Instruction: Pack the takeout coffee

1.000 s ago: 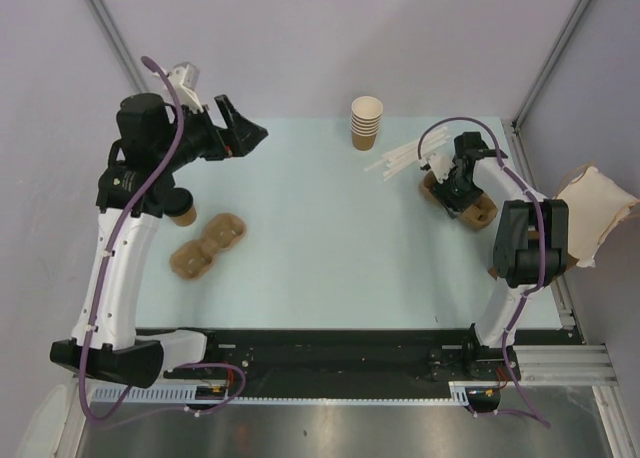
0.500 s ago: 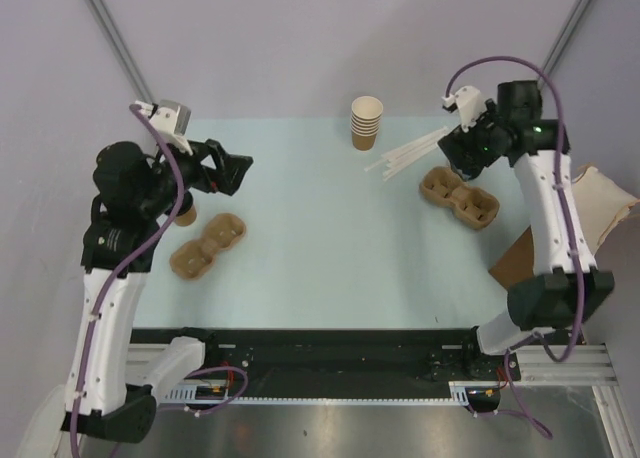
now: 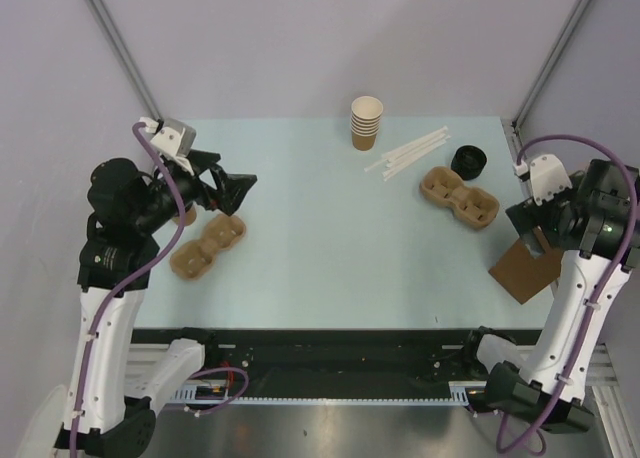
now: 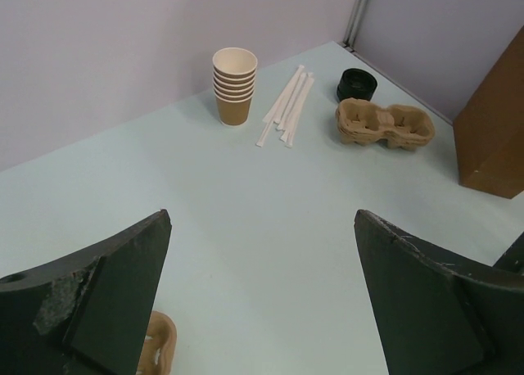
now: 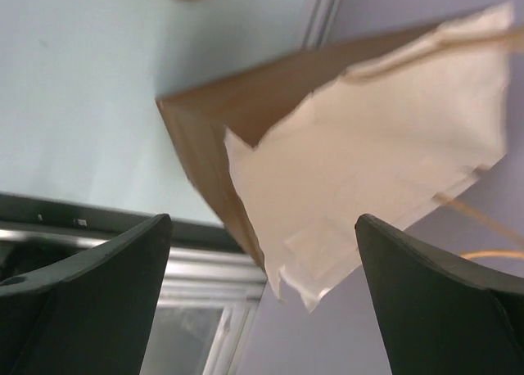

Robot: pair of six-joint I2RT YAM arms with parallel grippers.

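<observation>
A small tan cup (image 3: 186, 217) stands left of the left pulp tray (image 3: 208, 246), mostly hidden behind my left arm. I cannot tell if it is the takeout coffee. A round black lid (image 3: 467, 161) (image 4: 357, 84) sits behind the right pulp tray (image 3: 458, 198) (image 4: 383, 123). My left gripper (image 3: 243, 193) (image 4: 262, 215) hangs open above the table near the left tray, with nothing between its fingers. At the table's right edge my right gripper (image 5: 264, 219) is open and empty, facing the mouth of the brown paper bag (image 5: 360, 146) (image 3: 525, 268).
A stack of lidless tan cups (image 3: 367, 123) (image 4: 234, 84) stands at the back centre. White straws (image 3: 410, 153) (image 4: 285, 105) lie between it and the right tray. Metal frame posts rise at the back corners, and a rail runs along the near edge.
My right arm left the right tray, opened its gripper and swung out to the right edge by the bag. The black lid now shows. My left arm drew back.
</observation>
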